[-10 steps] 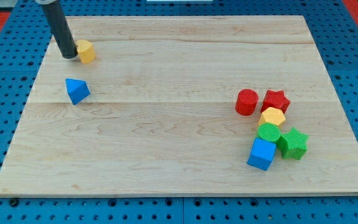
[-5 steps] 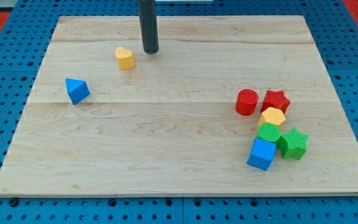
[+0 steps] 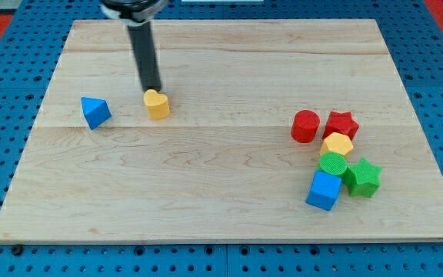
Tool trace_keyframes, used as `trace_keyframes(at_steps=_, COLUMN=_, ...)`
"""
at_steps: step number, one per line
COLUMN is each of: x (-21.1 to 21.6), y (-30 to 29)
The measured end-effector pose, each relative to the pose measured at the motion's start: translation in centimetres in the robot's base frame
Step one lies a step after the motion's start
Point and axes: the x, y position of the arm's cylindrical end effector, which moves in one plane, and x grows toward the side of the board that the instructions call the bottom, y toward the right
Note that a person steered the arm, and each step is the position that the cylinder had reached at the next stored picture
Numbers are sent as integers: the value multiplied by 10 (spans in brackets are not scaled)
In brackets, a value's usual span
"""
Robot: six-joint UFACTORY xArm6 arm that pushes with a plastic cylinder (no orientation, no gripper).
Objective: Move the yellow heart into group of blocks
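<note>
The desk [image 3: 206, 192] is seen as a wooden board. The group (red cylinder [image 3: 305, 125], red star [image 3: 341, 123], yellow hexagon [image 3: 337, 144], green cylinder [image 3: 332, 164], green star [image 3: 362, 177], blue cube [image 3: 324, 190]) is clustered at the view's right. The blue triangle [image 3: 94, 112] is placed at the left. The yellow heart [image 3: 157, 104] is located well apart from the group. My tip [image 3: 152, 88] is positioned just above it, apparently touching. No hand is fitted.
</note>
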Motion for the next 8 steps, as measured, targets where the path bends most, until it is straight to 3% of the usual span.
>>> trace_keyframes(at_steps=1, x=32, y=27)
trace_keyframes(at_steps=3, x=107, y=233)
trace_keyframes(at_steps=6, x=107, y=33)
trace_keyframes(at_steps=7, x=120, y=48)
trace_keyframes(at_steps=8, x=129, y=120)
